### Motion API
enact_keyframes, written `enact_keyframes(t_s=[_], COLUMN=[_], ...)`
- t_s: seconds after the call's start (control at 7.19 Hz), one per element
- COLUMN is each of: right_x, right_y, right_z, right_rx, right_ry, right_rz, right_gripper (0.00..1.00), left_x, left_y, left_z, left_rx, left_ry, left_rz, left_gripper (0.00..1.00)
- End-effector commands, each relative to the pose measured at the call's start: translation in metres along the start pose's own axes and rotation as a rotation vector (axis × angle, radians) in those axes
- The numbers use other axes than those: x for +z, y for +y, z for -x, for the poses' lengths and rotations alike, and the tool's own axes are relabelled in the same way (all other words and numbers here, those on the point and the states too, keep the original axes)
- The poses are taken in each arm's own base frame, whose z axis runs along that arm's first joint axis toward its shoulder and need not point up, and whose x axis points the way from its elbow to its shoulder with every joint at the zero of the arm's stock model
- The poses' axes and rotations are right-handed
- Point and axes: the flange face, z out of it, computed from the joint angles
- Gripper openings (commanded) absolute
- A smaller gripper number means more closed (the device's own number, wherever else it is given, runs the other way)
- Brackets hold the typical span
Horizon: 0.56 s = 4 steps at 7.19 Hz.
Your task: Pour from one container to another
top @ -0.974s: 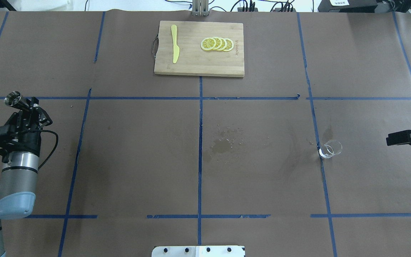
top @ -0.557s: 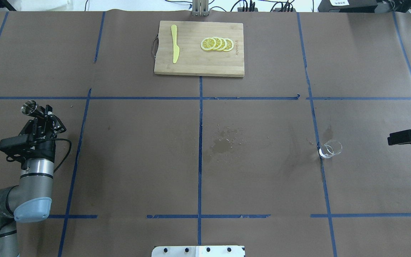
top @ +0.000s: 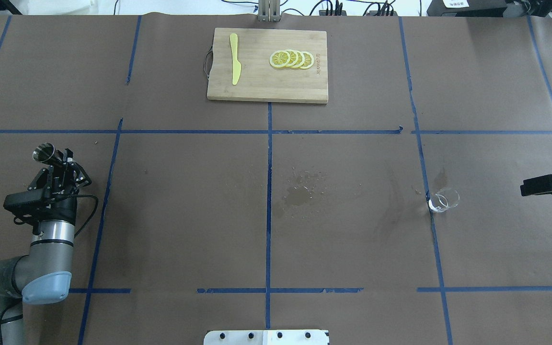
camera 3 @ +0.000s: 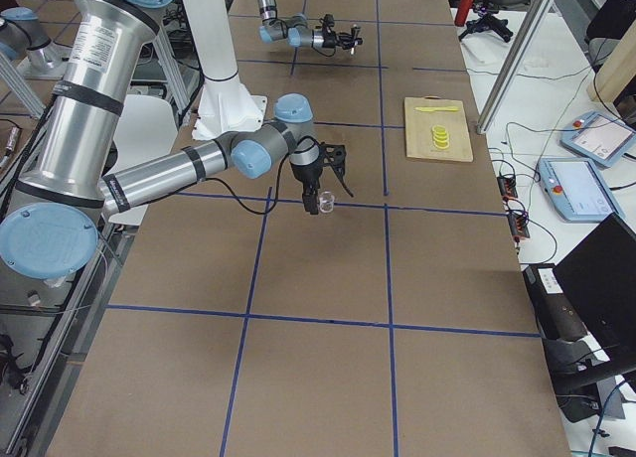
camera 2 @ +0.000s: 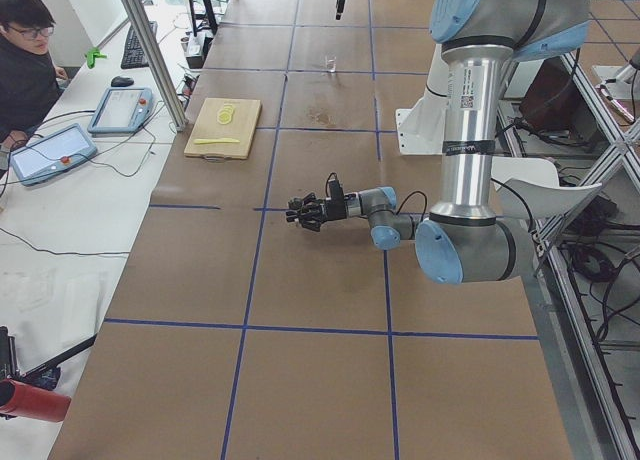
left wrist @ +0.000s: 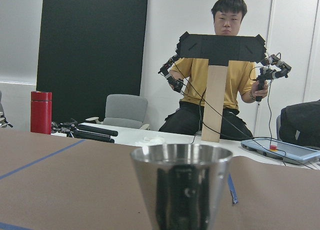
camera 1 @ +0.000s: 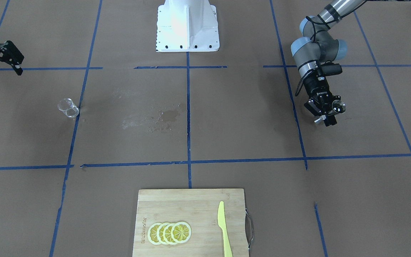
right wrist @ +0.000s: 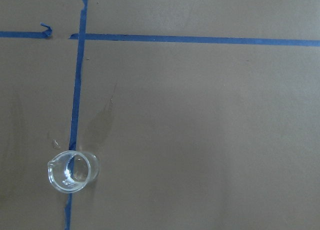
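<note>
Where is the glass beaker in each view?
Front-facing: beaker left of centre.
Overhead: beaker right of centre.
Exterior left: beaker far away, top centre.
Exterior right: beaker near centre.
Left wrist: not in it.
Right wrist: beaker lower left.
Landmark: the blue tape line beside it.

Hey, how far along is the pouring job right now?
Done: the steel jigger is picked up, shut in the left gripper. In hand: no pouring; the right gripper is open, apart from the glass beaker standing on the table. Left: grasp the beaker and pour into the jigger.
</note>
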Motion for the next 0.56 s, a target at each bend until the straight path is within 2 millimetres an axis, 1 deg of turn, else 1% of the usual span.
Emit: enact_keyframes(t_s=[0.0, 0.14, 0.42], right_x=[-0.002, -0.006, -0.006], right_y=[0.001, -0.001, -0.001], right_z=[0.001, -0.001, -0.002], right_rx=[0.005, 0.016, 0.018], right_ry=[-0.035, -0.049, -0.048], right_rz=[0.029, 0.031, 0.03], right_gripper=[1.0, 1.0, 1.0], left_x=[-0.002, -0.004, -0.006], left_y=[0.003, 0.004, 0.008], left_z=[-0.001, -0.004, -0.014], left_rx=[0.005, 0.003, 0.013], left_ry=[0.003, 0.007, 0.008], left_rz=[0.004, 0.007, 0.011], left_gripper=[0.0, 0.0, 0.0])
